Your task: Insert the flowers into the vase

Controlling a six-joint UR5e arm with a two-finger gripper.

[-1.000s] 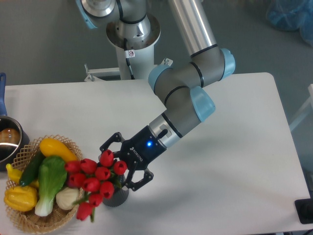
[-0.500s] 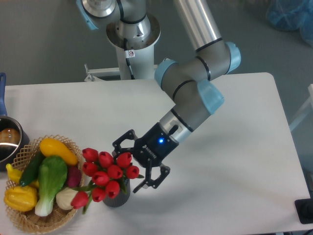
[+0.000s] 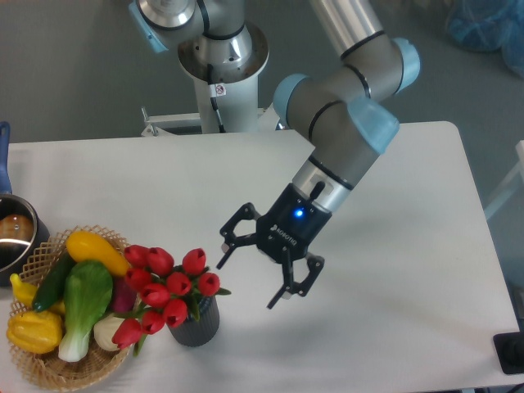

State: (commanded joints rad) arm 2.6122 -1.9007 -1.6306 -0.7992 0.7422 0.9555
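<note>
The flowers [image 3: 164, 288], red tulip buds with green leaves, stand with their stems down in the vase [image 3: 195, 324], a small dark grey ribbed cylinder near the table's front edge. The buds lean left over the basket rim. My gripper [image 3: 250, 278] hangs open to the right of the bunch and above the vase, apart from both, with nothing between its fingers.
A woven wicker basket [image 3: 49, 367] of vegetables, with yellow squash, a green leafy one and a dark cucumber, sits at the front left touching the flower heads. A metal pot [image 3: 15, 237] with a blue handle stands at the left edge. The robot base [image 3: 221, 57] is behind the table.
The gripper has drawn back to the right and upward, away from the flowers. The bunch, let go, has settled lower in the vase and leans left.
</note>
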